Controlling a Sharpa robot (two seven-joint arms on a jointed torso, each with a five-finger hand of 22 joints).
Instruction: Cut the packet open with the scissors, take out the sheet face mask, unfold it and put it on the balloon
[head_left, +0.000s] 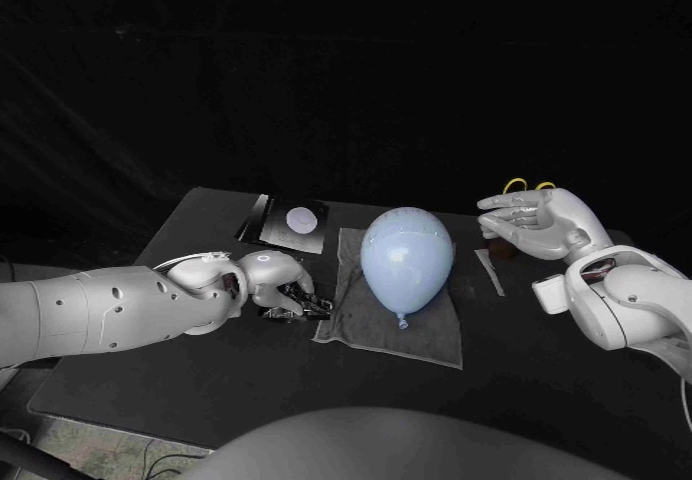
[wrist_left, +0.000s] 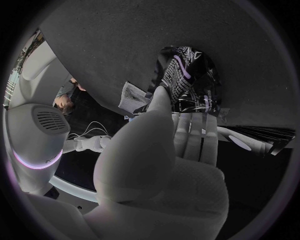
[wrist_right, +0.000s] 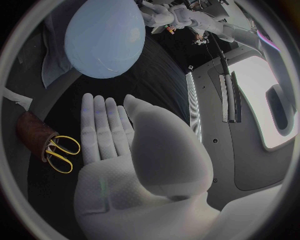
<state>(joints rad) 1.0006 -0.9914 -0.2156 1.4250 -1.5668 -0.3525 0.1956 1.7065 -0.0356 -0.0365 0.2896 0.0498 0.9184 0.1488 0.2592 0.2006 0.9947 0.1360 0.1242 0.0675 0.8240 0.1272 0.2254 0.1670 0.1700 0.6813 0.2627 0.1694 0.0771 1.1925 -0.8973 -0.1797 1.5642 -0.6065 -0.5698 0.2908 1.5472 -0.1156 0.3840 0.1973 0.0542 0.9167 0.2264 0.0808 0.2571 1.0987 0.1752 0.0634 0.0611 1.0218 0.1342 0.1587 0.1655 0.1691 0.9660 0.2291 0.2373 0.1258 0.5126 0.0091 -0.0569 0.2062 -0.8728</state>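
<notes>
a: packet (wrist_left: 187, 75), where is it and how will it handle?
b: dark glossy sachet, in the left hand (head_left: 271, 278), low over the table (head_left: 505, 380), just beside the grey cloth (head_left: 418, 340) that the balloon (head_left: 407, 258) lies on. it looks light, thin and slick, and should crinkle easily. the mask inside is likely soft and floppy.
a: where should the robot take hold?
b: probably along one edge or corner, leaving the opposite strip free for the cut. a firm pinch, since foil can slide.
a: left hand state?
b: closed on the packet. the wrist view shows the thumb against one face and the fingers (wrist_left: 199, 131) behind the other.
a: and the right?
b: the right hand (head_left: 537, 222) hangs above the table, fingers loose, holding nothing. the scissors (wrist_right: 61, 150) are near it, yellow loops sticking out of a brown holder (wrist_right: 30, 131). it isn't touching them. stiff tool, so the loops look like the place to grip.
</notes>
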